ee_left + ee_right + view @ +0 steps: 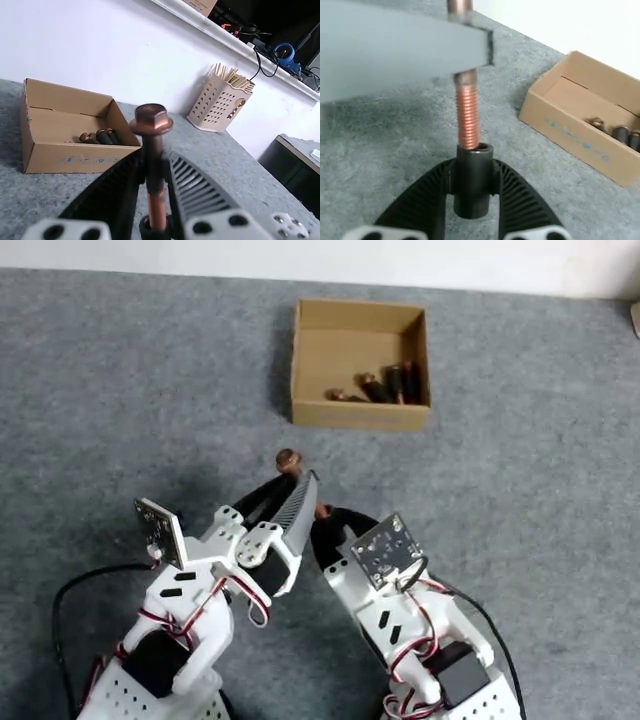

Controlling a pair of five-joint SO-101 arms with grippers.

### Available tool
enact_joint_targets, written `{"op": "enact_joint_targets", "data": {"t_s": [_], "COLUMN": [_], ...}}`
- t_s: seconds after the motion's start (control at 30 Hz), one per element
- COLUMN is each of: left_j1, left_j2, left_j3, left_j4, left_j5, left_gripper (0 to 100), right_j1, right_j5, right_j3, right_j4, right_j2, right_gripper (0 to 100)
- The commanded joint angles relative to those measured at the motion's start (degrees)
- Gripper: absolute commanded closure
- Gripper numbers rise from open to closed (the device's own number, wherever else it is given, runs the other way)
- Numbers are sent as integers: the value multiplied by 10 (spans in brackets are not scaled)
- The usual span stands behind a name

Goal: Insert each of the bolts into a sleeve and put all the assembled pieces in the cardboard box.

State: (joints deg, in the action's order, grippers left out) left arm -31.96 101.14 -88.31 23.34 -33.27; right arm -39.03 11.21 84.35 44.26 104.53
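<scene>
My left gripper (298, 480) (156, 161) is shut on a copper bolt (288, 458) (151, 120), gripping its shaft. My right gripper (324, 522) (472, 171), right beside it, is shut on a black sleeve (472, 177) (152, 227). The bolt's threaded end (468, 117) sits in the sleeve's mouth, in line with it. The cardboard box (355, 416) (75, 157) (565, 131) stands farther back on the grey carpet, open at the top, with several assembled pieces (385, 388) along its near right wall.
A beige perforated holder (220, 106) full of sticks stands by the white wall beyond the box. A dark piece of furniture (300, 167) lies off the carpet's far side. Bare carpet lies between the grippers and the box.
</scene>
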Motion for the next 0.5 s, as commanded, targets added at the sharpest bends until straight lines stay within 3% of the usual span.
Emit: {"op": "enact_joint_targets", "data": {"t_s": [0.0, 0.47], "left_j1": [-13, -29], "left_j2": [-14, -14], "left_j3": [-2, -2], "left_j4": [-2, 3], "left_j5": [-3, -2], "left_gripper": [994, 994], "right_j1": [-33, -16], "right_j5": [2, 3], "right_j3": [-57, -92], "right_j4": [-4, -3], "right_j2": [7, 7], "right_gripper": [994, 994]}}
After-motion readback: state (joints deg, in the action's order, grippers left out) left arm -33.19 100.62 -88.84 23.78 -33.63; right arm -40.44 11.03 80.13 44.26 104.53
